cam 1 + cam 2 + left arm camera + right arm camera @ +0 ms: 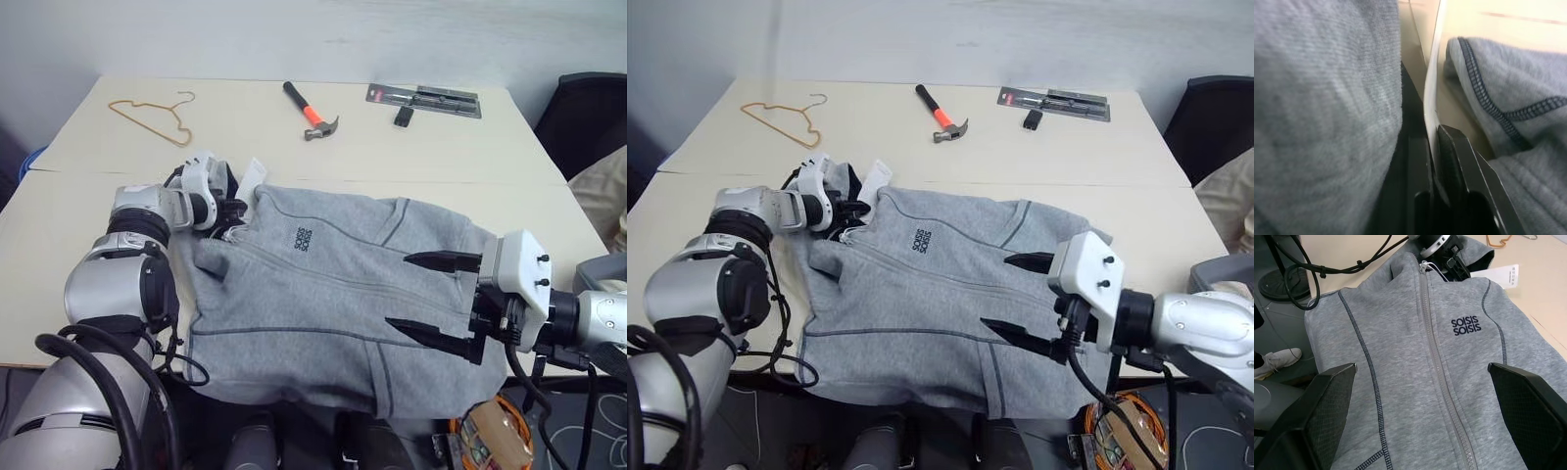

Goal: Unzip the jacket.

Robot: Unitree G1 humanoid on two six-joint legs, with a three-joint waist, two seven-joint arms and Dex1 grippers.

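Observation:
The light grey jacket point(323, 294) lies front up on the table, with its zipper point(1442, 382) closed from collar to hem and a dark logo point(1466, 326) on the chest. My left gripper point(231, 209) sits at the collar, by the zipper's top end. It is shut, and a thin white strip point(1431, 98) runs in between its fingers point(1459, 161). My right gripper point(397, 291) hovers open above the lower front of the jacket, its fingers point(1327, 401) set either side of the zipper line with nothing between them.
A white hang tag point(253, 179) lies just beyond the collar. Farther back on the beige table point(441, 157) lie a wire hanger point(157, 116), an orange-handled hammer point(312, 113), a packaged tool point(423, 100) and a small black item point(403, 117). A dark chair point(588, 117) stands at the right.

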